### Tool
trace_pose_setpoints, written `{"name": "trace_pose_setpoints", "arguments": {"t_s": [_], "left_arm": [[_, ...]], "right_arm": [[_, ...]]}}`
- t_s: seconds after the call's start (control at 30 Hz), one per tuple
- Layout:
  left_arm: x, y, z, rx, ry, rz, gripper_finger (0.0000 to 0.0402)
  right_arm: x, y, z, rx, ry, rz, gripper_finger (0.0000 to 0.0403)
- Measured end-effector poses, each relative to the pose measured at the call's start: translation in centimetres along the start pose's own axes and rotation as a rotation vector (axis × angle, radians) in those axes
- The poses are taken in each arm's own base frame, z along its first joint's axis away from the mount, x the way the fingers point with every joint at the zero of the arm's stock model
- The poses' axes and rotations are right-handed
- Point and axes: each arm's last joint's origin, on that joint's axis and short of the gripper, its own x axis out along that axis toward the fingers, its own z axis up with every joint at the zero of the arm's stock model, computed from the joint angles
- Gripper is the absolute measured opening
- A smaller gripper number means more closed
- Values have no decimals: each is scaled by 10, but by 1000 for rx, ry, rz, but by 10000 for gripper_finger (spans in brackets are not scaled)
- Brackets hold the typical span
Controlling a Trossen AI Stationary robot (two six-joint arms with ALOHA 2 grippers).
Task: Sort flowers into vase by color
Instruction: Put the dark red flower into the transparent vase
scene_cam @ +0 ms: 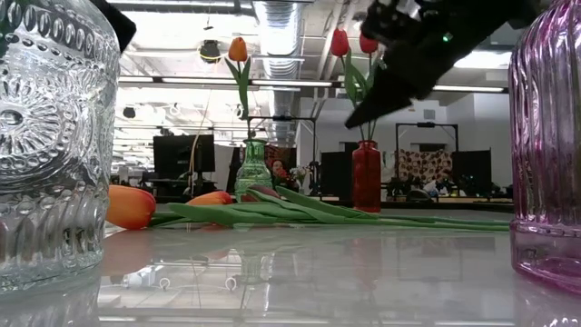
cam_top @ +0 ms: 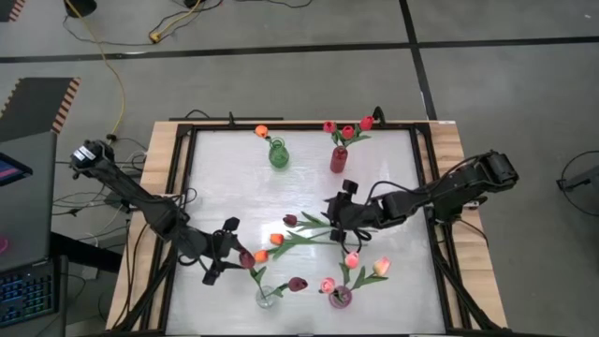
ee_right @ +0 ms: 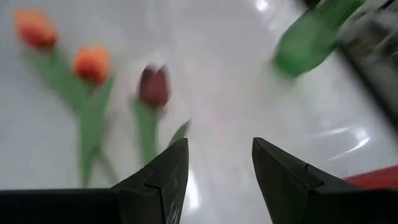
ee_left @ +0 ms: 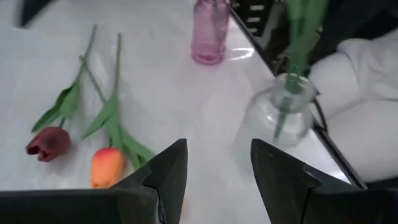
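Three loose flowers lie on the white table: a maroon one [cam_top: 289,220] and two orange ones [cam_top: 276,240] [cam_top: 261,254], their green stems [cam_top: 314,236] running toward the right. My left gripper [cam_top: 236,251] [ee_left: 217,146] is open above the table, between the orange flowers [ee_left: 107,167] and the clear vase [ee_left: 280,118], and holds nothing. My right gripper [cam_top: 329,220] [ee_right: 217,146] is open over the stems' right ends, facing the maroon flower [ee_right: 153,86]. The clear vase [cam_top: 266,298] holds maroon flowers, and the pink vase [cam_top: 340,297] holds pink ones.
At the far side stand a green vase [cam_top: 278,154] with an orange flower [cam_top: 261,131] and a red vase [cam_top: 338,159] with three red flowers. A dark frame [cam_top: 182,187] borders the table. Bare table lies between the far vases and the loose flowers.
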Motion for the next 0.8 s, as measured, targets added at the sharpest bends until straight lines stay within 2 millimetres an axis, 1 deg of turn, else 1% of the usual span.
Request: {"name": "trace_pose_setpoints", "arguments": {"t_s": [0.1,0.23,0.33,0.6,0.8], "left_arm": [[4,7,-7,-21,-23,21,165],[8,18,-15,-47,-38,52,165],[11,26,-19,-72,-65,78,165],[14,42,-24,-119,-56,152,165],[15,51,-28,-144,-93,182,164]], "right_arm": [[3,-3,-7,37,90,87,203],[6,-8,-12,89,164,135,203],[8,-11,-13,109,182,164,203],[9,-10,-21,145,210,187,203],[12,-9,-34,186,225,205,203]]}}
